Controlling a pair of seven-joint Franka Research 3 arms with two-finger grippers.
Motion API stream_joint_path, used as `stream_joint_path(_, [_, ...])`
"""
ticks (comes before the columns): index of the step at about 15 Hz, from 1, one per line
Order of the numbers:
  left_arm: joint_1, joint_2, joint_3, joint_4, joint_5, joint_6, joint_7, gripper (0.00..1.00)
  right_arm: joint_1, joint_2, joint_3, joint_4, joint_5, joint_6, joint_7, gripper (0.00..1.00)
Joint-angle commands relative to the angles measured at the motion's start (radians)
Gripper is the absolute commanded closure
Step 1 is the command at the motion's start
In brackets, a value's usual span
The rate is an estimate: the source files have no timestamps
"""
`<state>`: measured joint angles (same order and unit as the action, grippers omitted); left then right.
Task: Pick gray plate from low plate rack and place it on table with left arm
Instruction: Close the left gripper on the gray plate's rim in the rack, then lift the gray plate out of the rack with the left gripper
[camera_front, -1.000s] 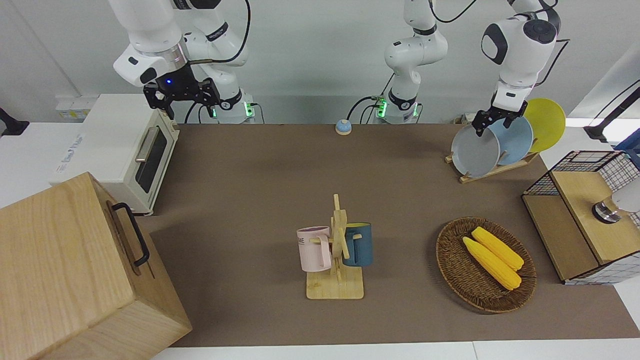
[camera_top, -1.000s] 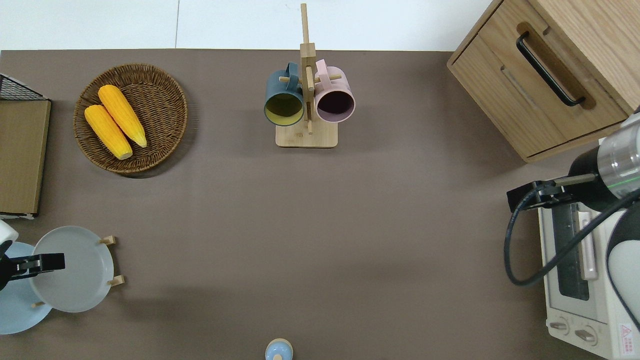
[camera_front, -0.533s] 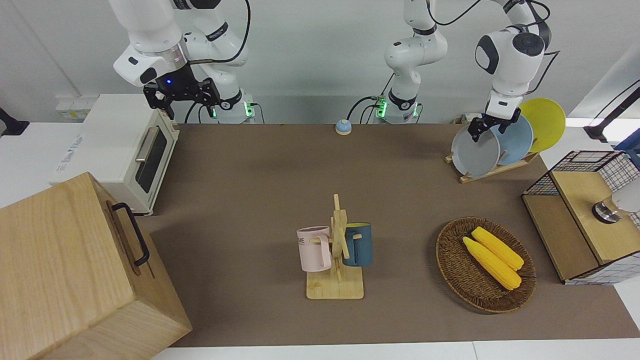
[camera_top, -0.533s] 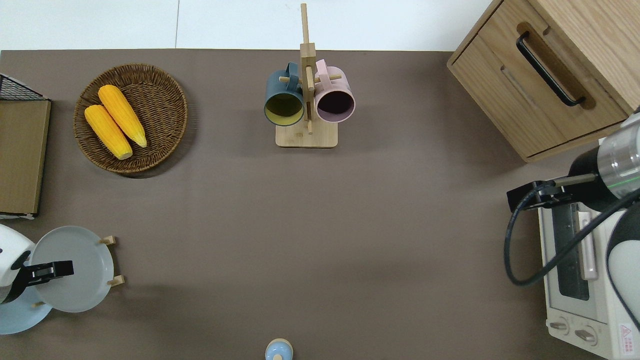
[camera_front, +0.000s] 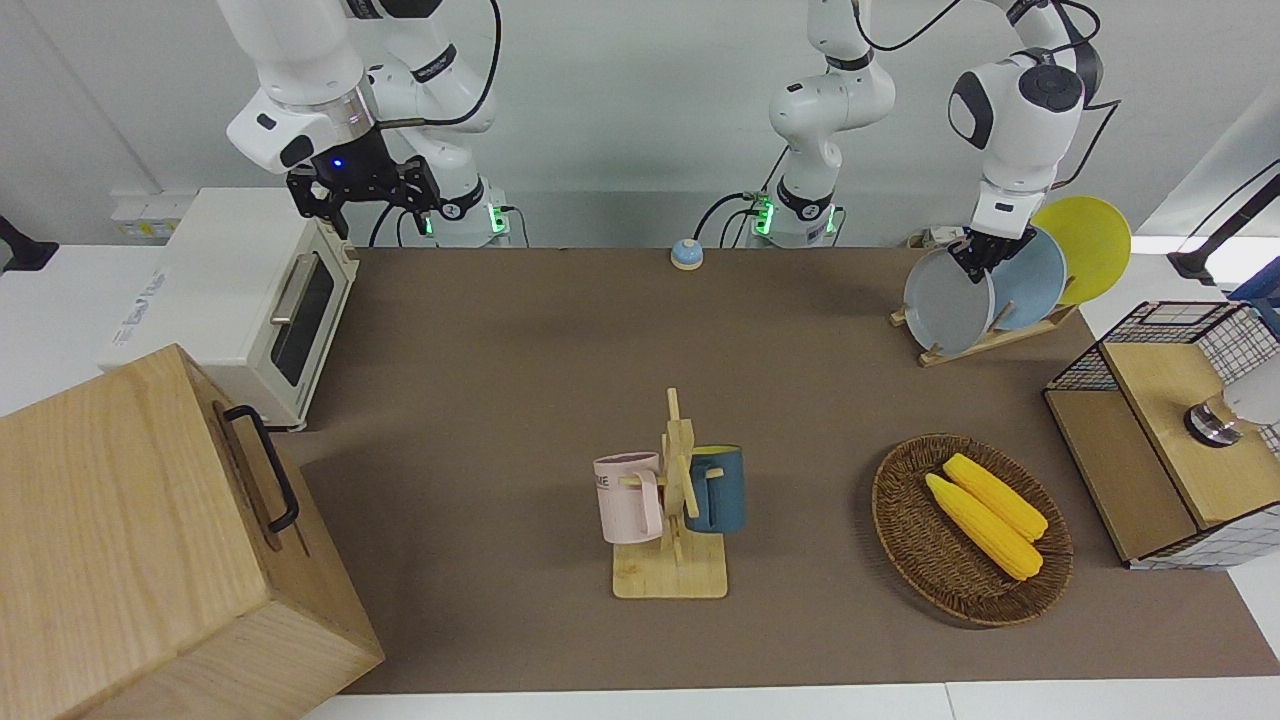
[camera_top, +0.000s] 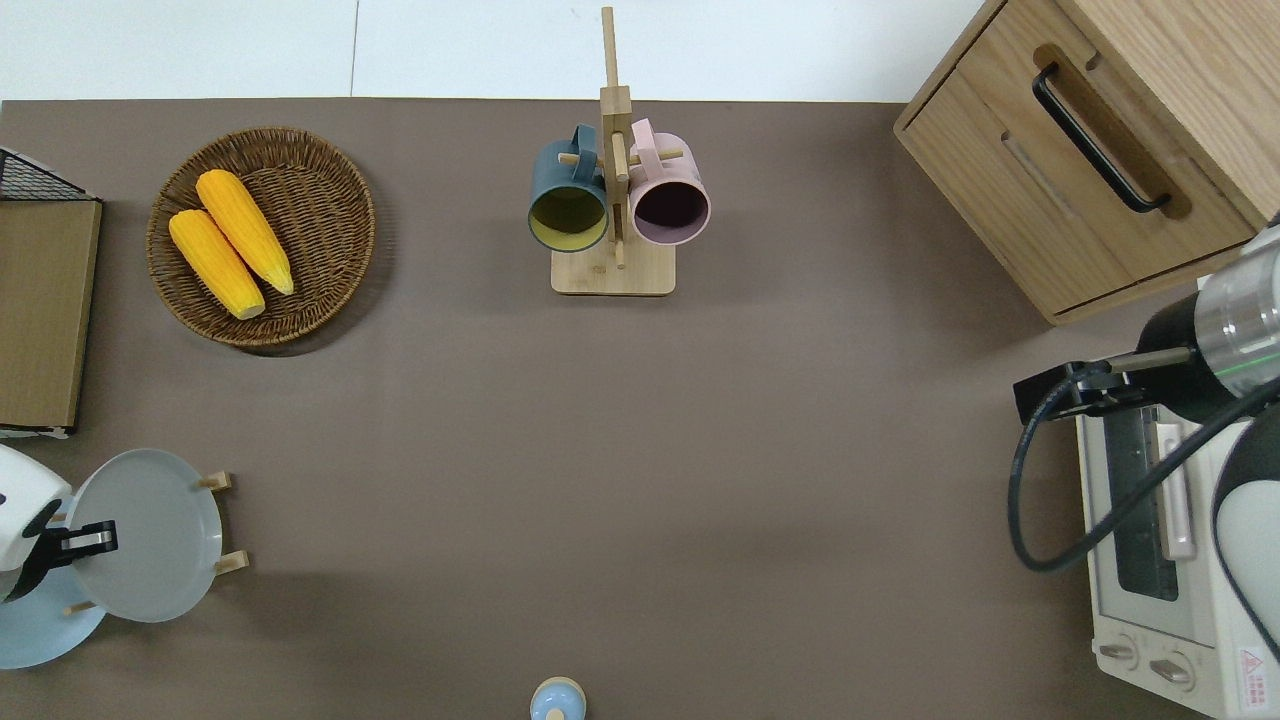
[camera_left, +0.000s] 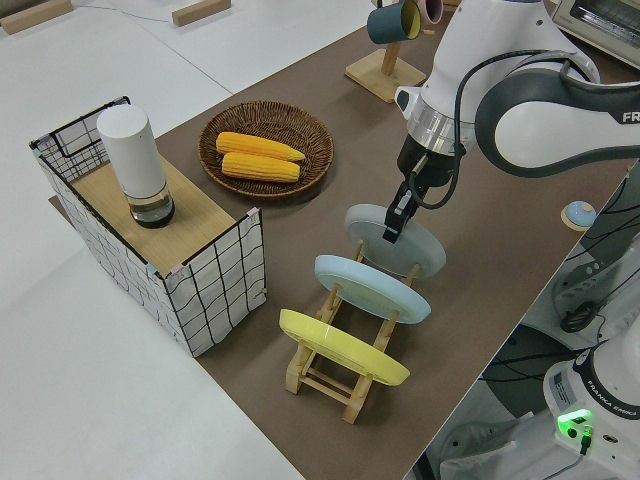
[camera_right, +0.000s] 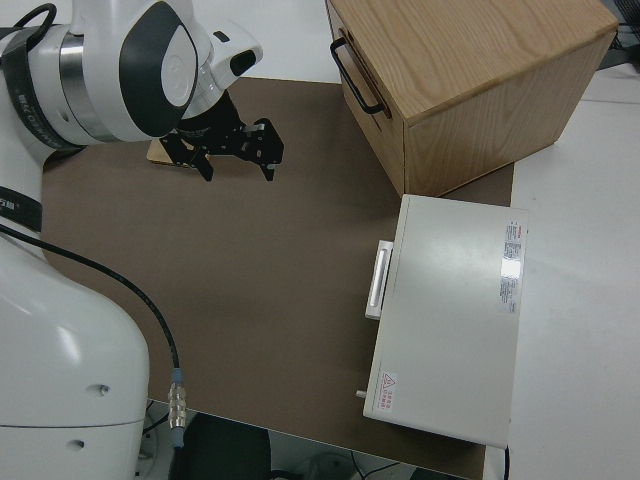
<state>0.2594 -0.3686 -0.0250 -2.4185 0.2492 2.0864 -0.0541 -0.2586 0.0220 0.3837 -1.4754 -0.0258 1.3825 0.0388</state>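
The gray plate (camera_front: 948, 305) leans in the low plate rack (camera_front: 985, 340) at the left arm's end of the table (camera_front: 520, 380), in the slot closest to the table's middle. It also shows in the overhead view (camera_top: 150, 535) and the left side view (camera_left: 415, 250). My left gripper (camera_front: 980, 255) is at the plate's upper rim, reaching over its edge (camera_top: 85, 540) (camera_left: 395, 220). The plate still rests in the rack (camera_left: 340, 375). My right gripper (camera_front: 365, 195) is parked and open (camera_right: 235, 150).
A light-blue plate (camera_front: 1035, 280) and a yellow plate (camera_front: 1095, 245) stand in the same rack. A wicker basket (camera_front: 905, 520) with two corn cobs, a wire crate (camera_front: 1170, 430), a mug stand (camera_front: 675, 500), a bell (camera_front: 686, 254), a toaster oven (camera_front: 250, 300) and a wooden box (camera_front: 150, 540) are around.
My left gripper has lowered a little onto the gray plate's upper rim. The plate has shifted slightly in the rack. The right arm has not moved.
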Motion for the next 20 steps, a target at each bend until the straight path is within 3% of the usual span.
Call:
stream_joint_path(1, [0.006,-0.012,-0.009,-0.010,0.021,0.006,-0.016,1.00,-0.024,-0.002,0.021,0.007,-0.006,-0.013,0.012,0.017])
stream_joint_path(3, [0.004,-0.013,-0.009,0.010,0.021,-0.015,-0.013,1.00,-0.024,-0.002,0.020,0.007,-0.006,-0.011,0.012,0.017])
stream_joint_path(11, [-0.048,-0.015,-0.013,0.266,0.007,-0.336,-0.001,1.00,-0.024,-0.002,0.020,0.007,-0.006,-0.011,0.012,0.017])
stream_joint_path(14, [-0.078,-0.013,-0.013,0.286,0.004,-0.361,-0.001,1.00,-0.024,-0.002,0.021,0.007,-0.006,-0.011,0.012,0.017])
stream_joint_path(20, [-0.120,0.028,-0.012,0.280,-0.204,-0.344,0.022,1.00,-0.024,-0.002,0.020,0.007,-0.006,-0.011,0.012,0.017])
